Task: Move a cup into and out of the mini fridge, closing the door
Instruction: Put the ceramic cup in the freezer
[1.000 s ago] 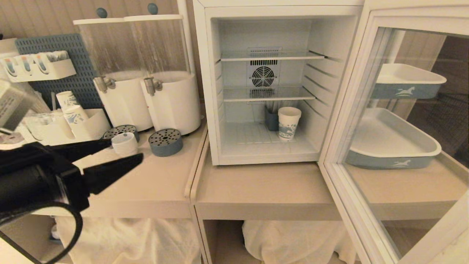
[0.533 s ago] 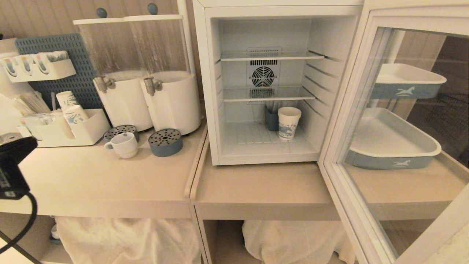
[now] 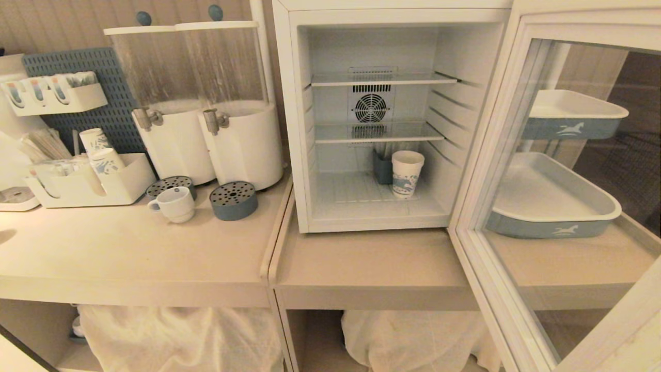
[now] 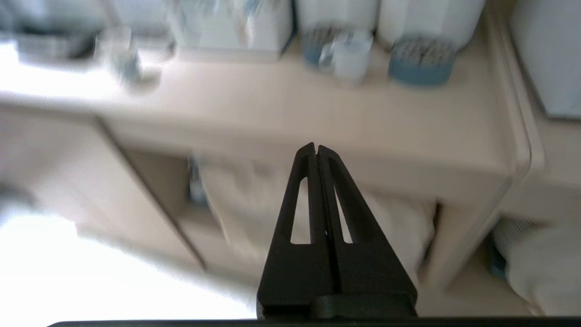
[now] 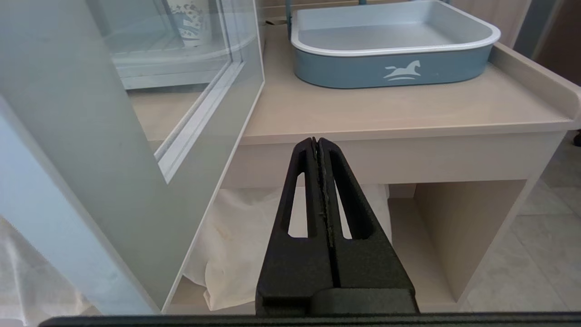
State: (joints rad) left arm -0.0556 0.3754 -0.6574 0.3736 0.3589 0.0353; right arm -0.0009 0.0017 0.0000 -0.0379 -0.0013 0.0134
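Observation:
The small white cup [image 3: 175, 204] with a loop handle stands on the left counter, in front of the drink dispensers; it shows blurred as the cup [image 4: 348, 56] in the left wrist view. The mini fridge [image 3: 297, 129] stands open, with its glass door [image 3: 496, 170] swung out to the right. A patterned paper cup [image 3: 407, 173] stands on the fridge floor. My left gripper [image 4: 316, 146] is shut and empty, low in front of the counter's edge, well short of the cup. My right gripper [image 5: 316, 140] is shut and empty, parked below the right counter beside the door [image 5: 91, 150].
Two white drink dispensers [image 3: 206, 108] and two blue perforated coasters [image 3: 233, 200] flank the cup. A white organiser [image 3: 82, 186] with paper cups sits at the far left. Two blue-and-white trays [image 3: 555, 209] show behind the door glass. White cloths [image 3: 181, 336] fill part of the space under the counters.
My left gripper was open around the cup a second ago; it has let go, shut, and drawn back out of the head view. The cup stays on the counter.

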